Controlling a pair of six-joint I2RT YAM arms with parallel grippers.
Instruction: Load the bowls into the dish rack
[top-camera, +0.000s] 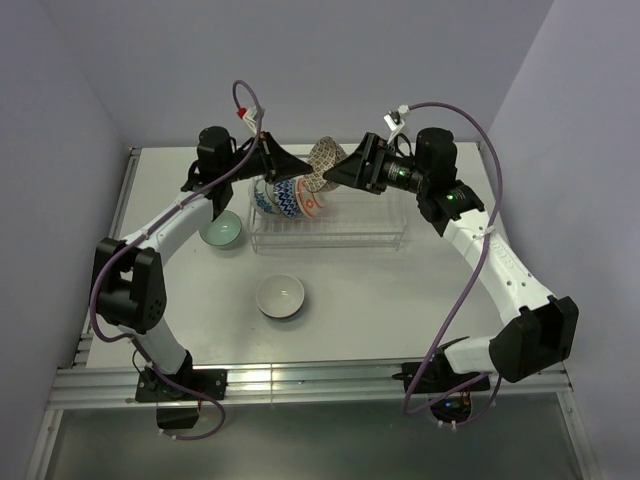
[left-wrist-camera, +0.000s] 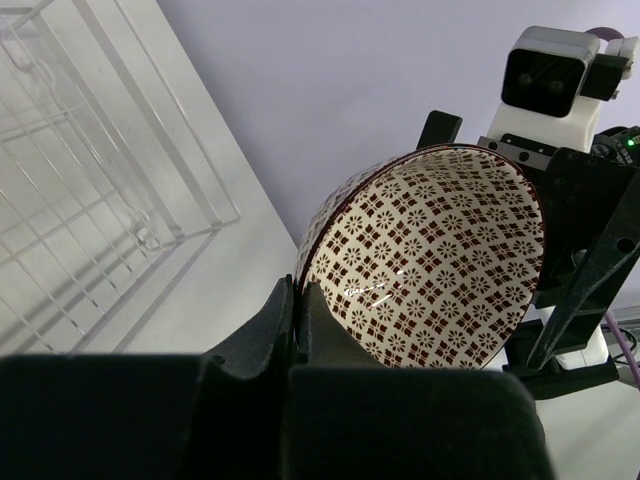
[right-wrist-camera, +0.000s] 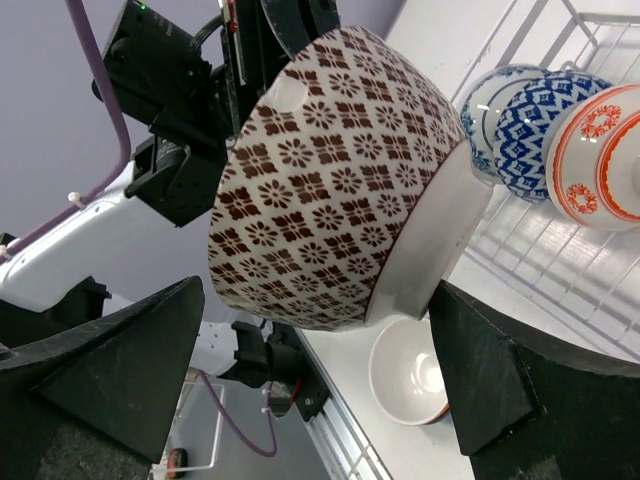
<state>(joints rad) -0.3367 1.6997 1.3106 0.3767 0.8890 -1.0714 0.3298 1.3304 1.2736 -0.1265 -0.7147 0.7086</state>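
Two arms are reaching in from either side and meeting high over the far half of the table (top-camera: 400, 290), both bent at the elbow and leaning inward. Left gripper (left-wrist-camera: 298, 300) is pinching the rim of the brown-patterned bowl (left-wrist-camera: 430, 260), jaws pressed tight on the edge, holding it tilted in the air with its mouth facing the left wrist camera. Right gripper (top-camera: 340, 172) is standing spread wide, its fingers (right-wrist-camera: 110, 380) flanking the bowl's outer wall and foot; whether they are touching it, I cannot tell. The bowl is hanging above the dish rack (top-camera: 350, 228), not in it.

Three bowls are leaning on edge at the rack's left end: a pale blue-ringed bowl (right-wrist-camera: 490, 100), a blue-and-white bowl (right-wrist-camera: 540, 125) and an orange-red bowl (right-wrist-camera: 600, 160). The bars to their right are showing bare. A pale green bowl (top-camera: 222, 231) is sitting just off the rack's near left corner, and a white bowl (top-camera: 280, 297) is lying nearer, apart from the rack.

From above, the grippers are covering only small parts of the held bowl, and the orange-red bowl is running off the right wrist view's edge.
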